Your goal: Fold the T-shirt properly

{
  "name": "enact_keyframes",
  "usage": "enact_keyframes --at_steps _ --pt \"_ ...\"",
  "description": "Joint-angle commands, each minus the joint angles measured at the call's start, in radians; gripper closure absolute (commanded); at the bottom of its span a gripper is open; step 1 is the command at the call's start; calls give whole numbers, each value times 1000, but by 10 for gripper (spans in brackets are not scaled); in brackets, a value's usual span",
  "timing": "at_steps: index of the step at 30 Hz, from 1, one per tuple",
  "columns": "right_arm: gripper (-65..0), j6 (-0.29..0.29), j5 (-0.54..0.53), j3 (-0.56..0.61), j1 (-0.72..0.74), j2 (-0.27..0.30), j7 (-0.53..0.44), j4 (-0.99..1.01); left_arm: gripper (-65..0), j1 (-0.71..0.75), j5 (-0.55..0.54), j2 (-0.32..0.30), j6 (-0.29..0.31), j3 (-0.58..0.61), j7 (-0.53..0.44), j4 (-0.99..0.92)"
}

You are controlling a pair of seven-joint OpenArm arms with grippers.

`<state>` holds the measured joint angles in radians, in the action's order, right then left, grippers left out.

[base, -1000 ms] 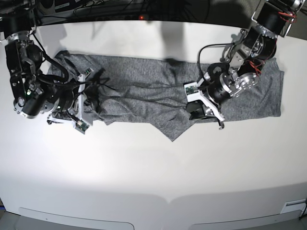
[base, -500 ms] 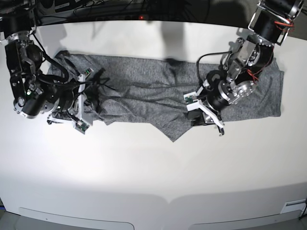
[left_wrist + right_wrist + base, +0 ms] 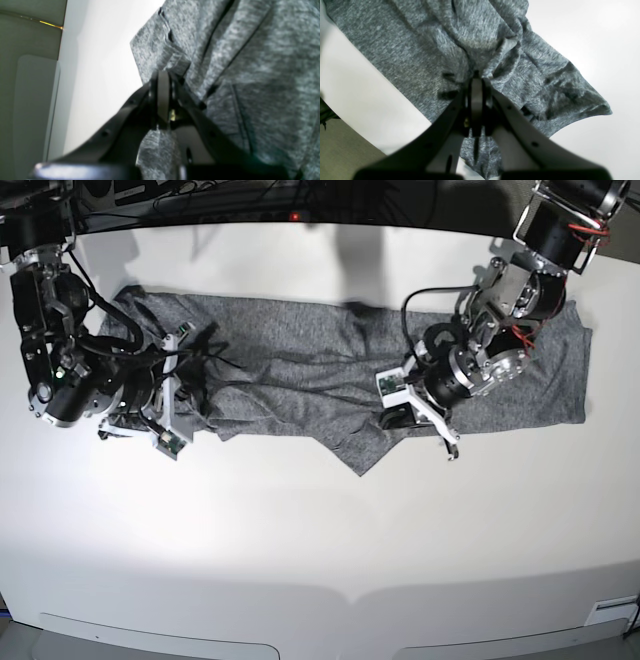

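Along the near edge of the wrinkled heather-grey knit T-shirt [image 3: 300, 360], both hands pinch fabric; next, lift and fold over.

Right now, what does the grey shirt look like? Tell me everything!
The T-shirt is heather-grey, soft, wrinkled knit, plain with no print. It lies spread in a long strip across the white table, with one pointed corner sticking out toward the front. The left gripper and right gripper are each pinching a bunch of its fabric.

Just a big white table [image 3: 300, 540], bright glare across the middle, dark cables [image 3: 200, 195] along the back edge.
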<state>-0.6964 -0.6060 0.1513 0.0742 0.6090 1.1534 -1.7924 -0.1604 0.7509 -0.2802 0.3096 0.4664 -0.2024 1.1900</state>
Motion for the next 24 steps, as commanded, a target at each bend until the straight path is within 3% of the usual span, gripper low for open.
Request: enact_keyframes --at_steps 1,10,19,24 --pt "0 -2 -8 -9 16 14 -12 -12 0 -20 -11 -3 -18 -5 -14 14" --pt "0 -2 -7 -9 16 14 -19 -12 0 -25 -11 -11 -22 -5 38 28" --pt "0 -2 -7 -9 16 14 -21 -12 0 -25 -25 -84 -22 -5 56 91" --pt "0 -2 -7 -9 16 14 -22 -12 0 -25 -27 -95 -22 -5 89 95"
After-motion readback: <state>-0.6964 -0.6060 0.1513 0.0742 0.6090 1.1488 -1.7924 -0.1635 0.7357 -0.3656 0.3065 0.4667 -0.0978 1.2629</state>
